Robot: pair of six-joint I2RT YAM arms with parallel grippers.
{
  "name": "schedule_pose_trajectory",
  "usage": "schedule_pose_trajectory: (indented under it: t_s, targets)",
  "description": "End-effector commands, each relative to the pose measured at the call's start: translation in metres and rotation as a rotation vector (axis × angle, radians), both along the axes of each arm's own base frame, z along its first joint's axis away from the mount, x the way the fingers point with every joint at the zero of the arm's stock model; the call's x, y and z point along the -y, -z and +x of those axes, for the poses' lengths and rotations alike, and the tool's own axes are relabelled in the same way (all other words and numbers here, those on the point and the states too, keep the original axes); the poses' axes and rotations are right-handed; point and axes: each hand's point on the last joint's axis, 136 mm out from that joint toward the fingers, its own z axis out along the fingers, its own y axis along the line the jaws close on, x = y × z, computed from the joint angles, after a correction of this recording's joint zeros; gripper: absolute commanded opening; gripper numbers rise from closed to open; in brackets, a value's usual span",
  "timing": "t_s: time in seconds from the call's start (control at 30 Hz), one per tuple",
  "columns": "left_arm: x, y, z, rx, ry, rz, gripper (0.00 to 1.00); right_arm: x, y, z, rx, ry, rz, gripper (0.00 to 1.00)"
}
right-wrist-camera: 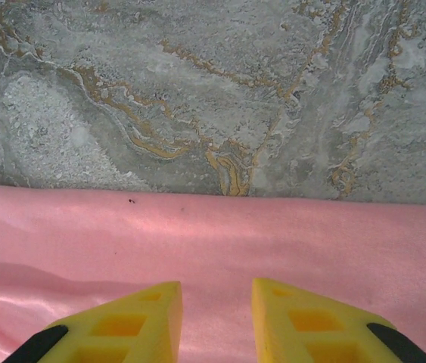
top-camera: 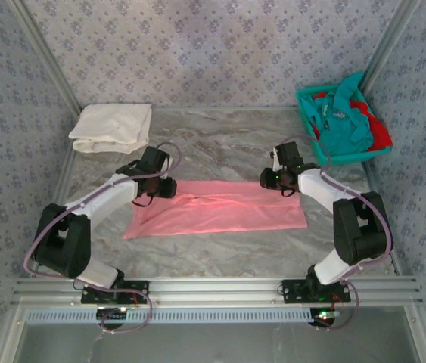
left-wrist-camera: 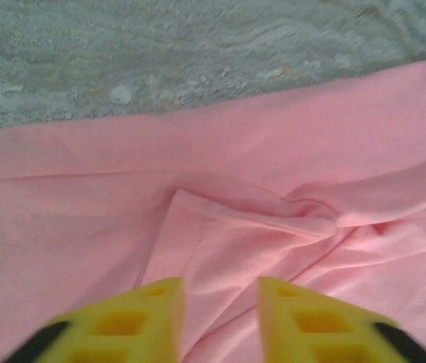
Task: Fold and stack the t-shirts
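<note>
Centrally, one pink t-shirt (top-camera: pixel 220 212), one folded cream t-shirt (top-camera: pixel 113 127), two hands — left hand (left-wrist-camera: pixel 220 283), right hand (right-wrist-camera: pixel 216 286) — both parted.

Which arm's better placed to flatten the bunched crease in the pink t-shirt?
Left. The left gripper hangs open right at the crease in the pink t-shirt; the right gripper is over flat cloth.

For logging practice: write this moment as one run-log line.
pink shirt: part-folded | left end effector: open over it | right end effector: open over it | white shirt: folded
</note>
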Motion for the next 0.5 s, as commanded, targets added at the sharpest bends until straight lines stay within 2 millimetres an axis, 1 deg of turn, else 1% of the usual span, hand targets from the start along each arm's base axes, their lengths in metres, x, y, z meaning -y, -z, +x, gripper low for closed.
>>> schedule_pose_trajectory:
  t_s: [0.0, 0.03, 0.2, 0.3, 0.37, 0.4, 0.43, 0.47]
  targets:
    - [-0.008, 0.015, 0.003, -0.045, -0.024, 0.01, 0.39, 0.0, -0.003, 0.008, -0.006, 0.017, 0.007, 0.32]
    - [-0.008, 0.018, 0.007, -0.054, -0.028, 0.007, 0.44, -0.001, -0.004, 0.008, -0.006, 0.018, 0.01, 0.32]
    - [-0.005, 0.038, 0.018, -0.096, -0.022, -0.008, 0.46, 0.003, -0.007, 0.008, 0.012, 0.03, -0.001, 0.32]
    - [-0.007, 0.05, 0.019, -0.122, -0.029, 0.007, 0.47, 0.005, -0.007, 0.007, 0.012, 0.034, -0.003, 0.32]
    - [-0.007, 0.053, 0.019, -0.126, -0.029, 0.01, 0.46, 0.006, -0.007, 0.007, 0.009, 0.033, -0.005, 0.32]
    - [-0.007, 0.054, 0.019, -0.125, -0.028, 0.009, 0.42, 0.006, -0.007, 0.007, 0.009, 0.037, -0.006, 0.32]
    - [-0.007, 0.053, 0.018, -0.124, -0.028, 0.009, 0.33, 0.007, -0.007, 0.007, 0.01, 0.037, -0.006, 0.32]
    - [-0.008, 0.051, 0.019, -0.118, -0.031, 0.01, 0.27, 0.007, -0.007, 0.007, 0.01, 0.037, -0.006, 0.32]
